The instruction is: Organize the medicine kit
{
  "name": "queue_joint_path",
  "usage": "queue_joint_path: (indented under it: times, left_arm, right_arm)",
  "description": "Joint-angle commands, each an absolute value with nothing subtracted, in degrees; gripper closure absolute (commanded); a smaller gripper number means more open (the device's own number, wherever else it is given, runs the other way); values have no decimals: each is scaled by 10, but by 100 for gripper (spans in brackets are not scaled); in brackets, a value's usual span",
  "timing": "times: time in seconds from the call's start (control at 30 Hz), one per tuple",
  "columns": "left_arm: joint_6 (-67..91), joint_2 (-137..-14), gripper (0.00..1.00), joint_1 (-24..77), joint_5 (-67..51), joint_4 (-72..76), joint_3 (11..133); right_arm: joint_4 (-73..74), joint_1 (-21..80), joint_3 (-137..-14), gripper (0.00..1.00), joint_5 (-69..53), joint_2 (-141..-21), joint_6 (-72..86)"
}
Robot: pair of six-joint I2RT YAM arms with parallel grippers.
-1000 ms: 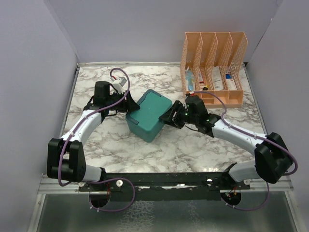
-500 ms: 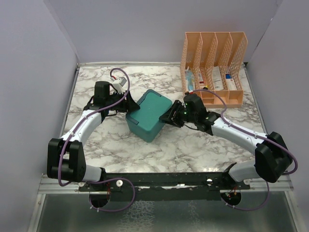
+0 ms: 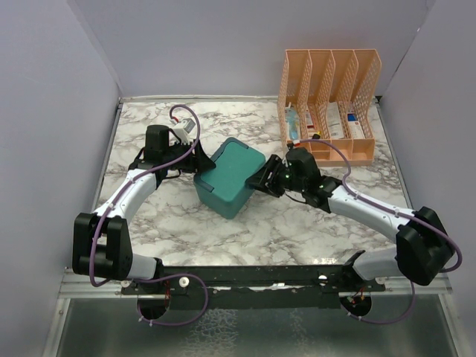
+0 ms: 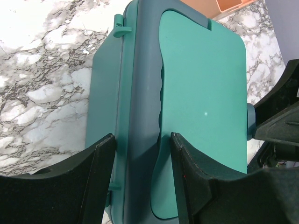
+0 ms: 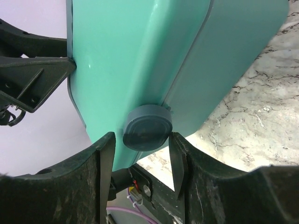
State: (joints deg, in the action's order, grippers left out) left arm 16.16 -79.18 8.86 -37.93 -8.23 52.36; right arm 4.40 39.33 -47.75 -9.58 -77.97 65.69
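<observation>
1. Right arm [image 3: 364, 204] has shifted a little since a second ago. Its wrist nudged toward 11 o'clock and then came back toward 5 o'clock, and its elbow slid slightly toward 5 o'clock. The left arm [image 3: 134, 186] and the box have not moved.
2. The right claw [image 5: 142, 138] stands open around a round grey knob [image 5: 147, 127] on the side of the medicine kit [image 3: 232, 175]. One finger [image 5: 180, 158] touches the knob, and a thin gap shows on the other side.
3. The left claw [image 4: 140, 137] is clamped on the kit's far edge. One finger is on the lid [image 4: 201, 102], the other is on the wall below it, and the darker rim fills the space between them.
4. In the overhead view the left claw meets the kit at the kit's 10 o'clock and the right claw at its 3 o'clock, so the two claws face each other across the box.
5. The kit sits upright near the middle of the marble tabletop [image 3: 297, 223]. It is turned at an angle with one corner pointing to 6 o'clock, and its lid is down.
6. An orange mesh file organizer [image 3: 327, 74] stands at the kit's 2 o'clock, in the tabletop's far right corner, apart from the kit.
7. Small packets [image 3: 333, 119] stand in its slots, too small to read.
</observation>
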Motion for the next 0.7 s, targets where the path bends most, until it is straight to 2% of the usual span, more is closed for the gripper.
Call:
queue_joint_path:
  times: [0.0, 0.3, 0.67]
  left_arm:
    - [141, -796, 49, 93, -357, -128, 501]
    - [142, -795, 49, 93, -357, -129, 500]
    - [142, -794, 49, 93, -357, -129, 499]
  right_arm:
    - [-21, 397, -464, 50, -67, -753, 662]
    - [-12, 397, -441, 53, -39, -743, 693]
    - [-14, 397, -440, 69, -39, -757, 696]
